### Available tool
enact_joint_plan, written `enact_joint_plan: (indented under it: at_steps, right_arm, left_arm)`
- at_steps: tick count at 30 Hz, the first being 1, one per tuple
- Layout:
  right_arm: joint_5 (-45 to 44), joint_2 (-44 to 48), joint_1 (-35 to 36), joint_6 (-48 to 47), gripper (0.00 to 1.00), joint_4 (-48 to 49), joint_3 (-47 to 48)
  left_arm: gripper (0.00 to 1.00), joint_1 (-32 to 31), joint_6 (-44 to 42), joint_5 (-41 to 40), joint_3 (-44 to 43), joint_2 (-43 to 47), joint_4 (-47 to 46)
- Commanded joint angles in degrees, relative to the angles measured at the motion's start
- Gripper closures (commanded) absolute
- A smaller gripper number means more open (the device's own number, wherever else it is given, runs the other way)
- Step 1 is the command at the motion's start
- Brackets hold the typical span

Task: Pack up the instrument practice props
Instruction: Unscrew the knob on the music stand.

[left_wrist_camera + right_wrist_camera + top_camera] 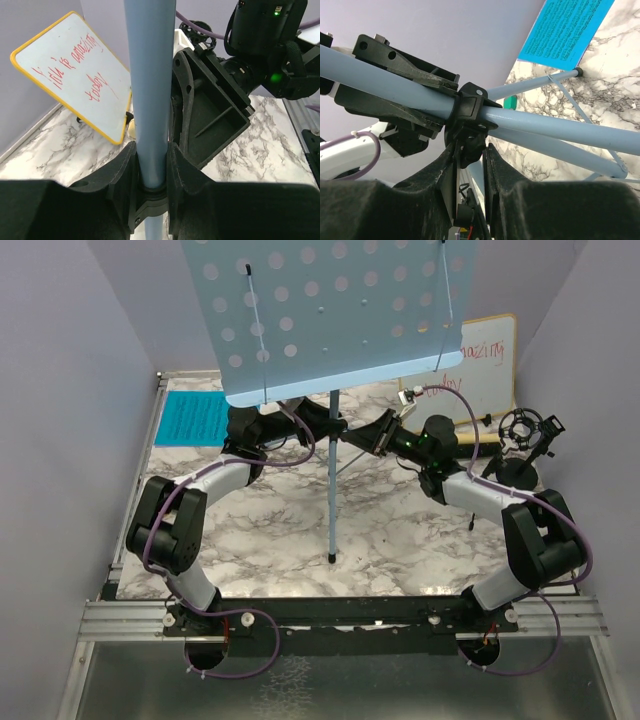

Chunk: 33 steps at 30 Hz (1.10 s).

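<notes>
Top external view, starting at your left: the cyan sheet (pixel 195 418) lies flat on the marble table (pixel 270 530) at ten o'clock. Your left arm rises from its base at seven o'clock, folds at a raised elbow and reaches toward the centre. The left gripper (pixel 325 425) meets the pole of the music rack (pixel 330 310) from nine o'clock. On the left wrist camera its fingers (pixel 122 170) press against both sides of the light-blue pole, clamped on it.

The rack stands mid-table, with its perforated plate up toward twelve o'clock and one leg's foot on the marble at six.

The right gripper (pixel 358 435) comes at the same pole from three o'clock. On the right wrist camera its fingers (pixel 495 170) pinch the black collar (pixel 470 105) where the legs branch off, touching it on both sides. Your right arm mirrors the left, based at five o'clock with its elbow raised.

Farther right, the whiteboard (pixel 488 365) leans at one o'clock. The black studio microphone (pixel 525 430) stands at two o'clock, apart from both grippers.
</notes>
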<state>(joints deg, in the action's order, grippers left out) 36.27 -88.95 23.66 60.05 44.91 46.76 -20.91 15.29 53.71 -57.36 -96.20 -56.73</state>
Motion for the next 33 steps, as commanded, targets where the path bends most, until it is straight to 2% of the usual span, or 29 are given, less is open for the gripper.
enact_joint_plan:
  at_steps: [1, 5, 13, 21, 24, 28, 30, 33]
  right_arm:
    - [1.94, -0.61, 0.51, -5.79, 0.87, -2.27, 1.31]
    - [3.15, -1.46, 0.51, -12.05, 0.99, -1.03, 1.87]
    - [3.51, -2.05, 1.88, -37.41, 0.99, -5.86, 2.90]
    - [-3.03, -0.74, 6.50, -71.41, 0.99, -10.73, 1.81]
    - [-7.62, -0.61, 9.22, -86.65, 0.99, -14.39, 1.90]
    - [-19.88, -1.43, 13.91, -105.83, 0.99, -14.99, 0.41]
    - [-27.09, -1.95, 16.62, -115.16, 0.99, -10.24, -1.99]
    - [-36.79, -3.52, 20.35, -131.56, 0.99, 2.89, -7.90]
  left_arm:
    - [1.00, 0.87, -3.02, -3.98, 0.73, -2.19, 12.76]
    - [1.00, 0.87, -2.92, -5.58, 1.23, -1.94, 14.72]
    - [1.00, 0.87, -3.38, -7.44, 1.58, -0.71, 20.66]
    - [1.00, 0.87, -8.58, -9.82, 2.29, 1.78, 29.78]
    - [1.00, 0.87, -10.29, -11.16, 1.99, 2.51, 33.18]
    - [1.00, 0.87, -10.92, -11.47, 1.70, 2.54, 35.27]
    - [1.00, 0.86, -10.78, -11.16, 1.56, 2.18, 35.61]
    - [1.00, 0.78, -9.91, -10.74, 1.19, 1.60, 35.64]
